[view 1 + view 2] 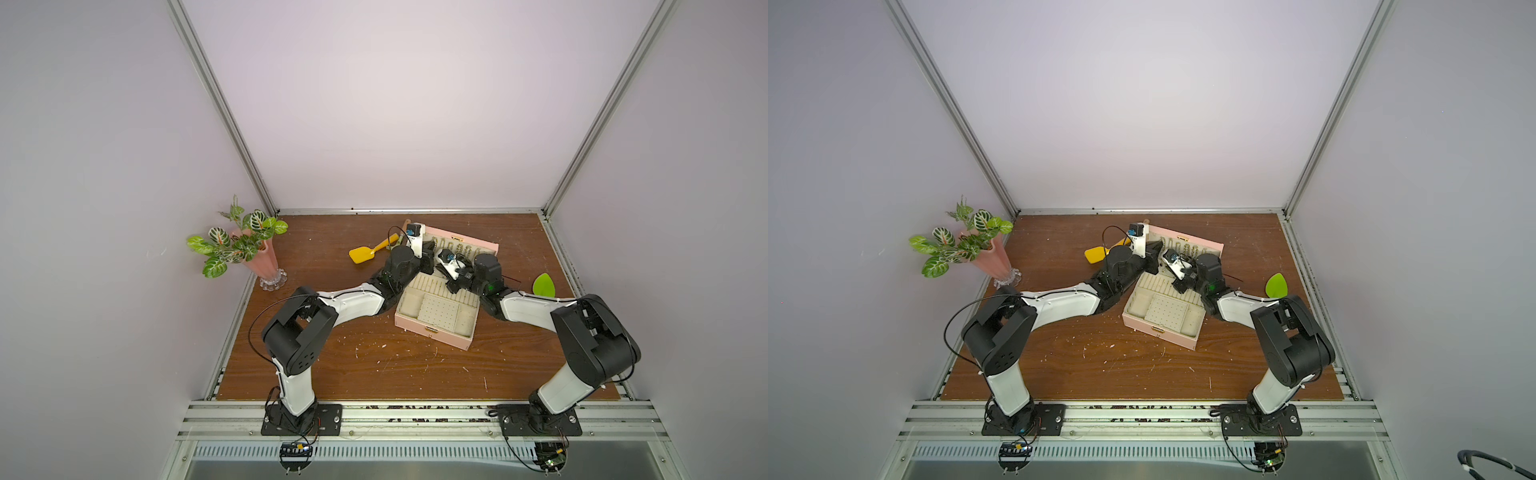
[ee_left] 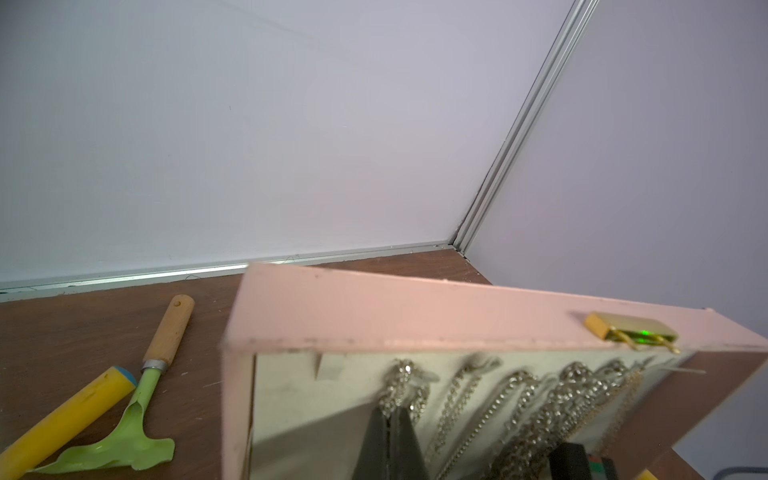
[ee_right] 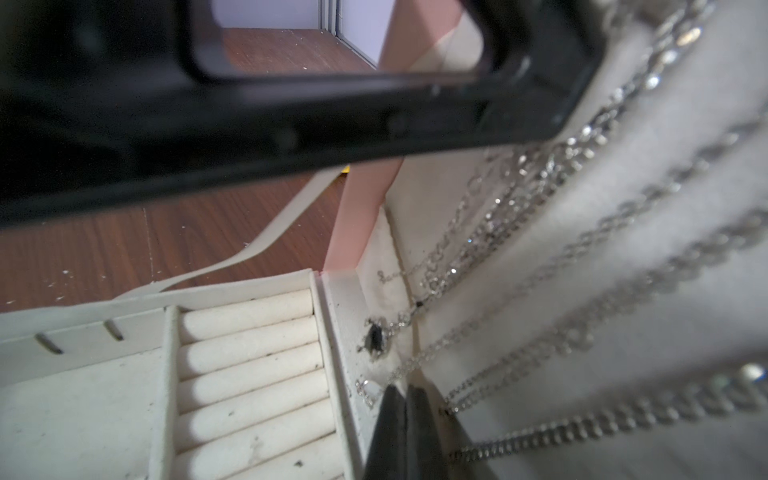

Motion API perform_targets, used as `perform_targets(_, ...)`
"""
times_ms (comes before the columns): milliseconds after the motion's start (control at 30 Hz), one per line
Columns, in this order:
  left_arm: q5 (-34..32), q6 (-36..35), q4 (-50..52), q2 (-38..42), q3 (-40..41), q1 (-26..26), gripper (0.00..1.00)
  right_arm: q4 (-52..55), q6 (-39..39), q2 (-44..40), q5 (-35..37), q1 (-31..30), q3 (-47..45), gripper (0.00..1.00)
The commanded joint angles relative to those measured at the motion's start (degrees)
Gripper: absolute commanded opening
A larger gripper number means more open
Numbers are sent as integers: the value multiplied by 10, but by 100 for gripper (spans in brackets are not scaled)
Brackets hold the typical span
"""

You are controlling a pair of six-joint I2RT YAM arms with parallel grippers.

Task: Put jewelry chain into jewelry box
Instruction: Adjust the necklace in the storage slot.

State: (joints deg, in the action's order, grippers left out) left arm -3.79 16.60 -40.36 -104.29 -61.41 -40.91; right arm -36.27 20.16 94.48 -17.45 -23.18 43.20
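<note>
1. While the jewelry box sits open, its tray, below both sets of fingers, shows no chain I can see.
2. The right gripper is squeezed closed, low on the standing lid, with a thin chain right by its tips.
3. The left gripper is squeezed closed too, higher up, just under the jewelry chain hanging there.
4. I think the chain is nearly in; letting go is left. I cannot tell if either gripper grips it.

No readable text, labels or numbers in any view.
</note>
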Motion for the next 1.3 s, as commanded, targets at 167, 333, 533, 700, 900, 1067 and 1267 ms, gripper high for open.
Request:
perform_targets(167, 10, 4, -9, -22, -11, 6, 1, -41, 3, -20, -28, -2, 6, 0)
perform_targets(333, 18, 8, -10, -33, -18, 7, 1, -42, 2, -20, -29, -2, 6, 0)
perform_targets(533, 14, 6, -1, -37, -18, 7, 2, -29, 10, -21, -46, -2, 7, 0)
perform_targets(700, 8, 6, 1, -33, -13, 7, 7, -29, 10, -21, -53, -2, 6, 0)
perform_targets(900, 4, 6, 5, -31, -11, 8, 12, -25, 14, -24, -69, -2, 6, 0)
perform_targets(1067, 0, 7, 3, -22, -2, 9, 15, -25, 16, -25, -57, -1, 6, 0)
perform_targets(1267, 0, 3, 6, -6, 8, 9, 12, -51, -6, -29, 4, -2, 1, 0)
